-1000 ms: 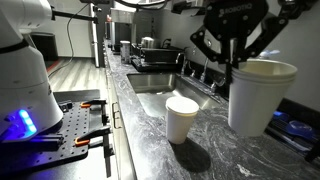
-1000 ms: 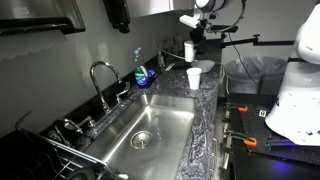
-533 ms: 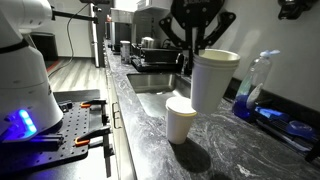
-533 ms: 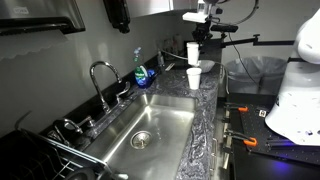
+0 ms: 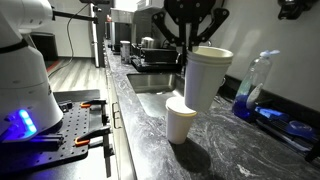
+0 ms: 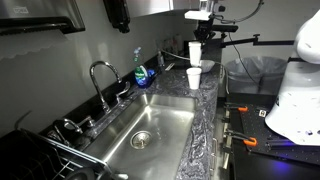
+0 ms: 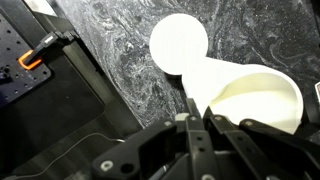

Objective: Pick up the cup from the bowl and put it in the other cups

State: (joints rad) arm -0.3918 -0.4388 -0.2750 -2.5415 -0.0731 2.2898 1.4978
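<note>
Gripper (image 5: 194, 45) pinching the rim of the cup (image 5: 205, 78), fingers pointing straight down. Over the last second the cup swung in from the 3 o'clock side, clearing the blue bottle (image 5: 255, 85). It now hangs over the counter, almost directly above the other cups (image 5: 181, 120), not nested. Probably align, then lower. Arm reaches in from above, wrist vertical.

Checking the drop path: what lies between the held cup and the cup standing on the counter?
Nothing. In an exterior view only a thin bare gap separates the held cup from the counter cup below it.
</note>
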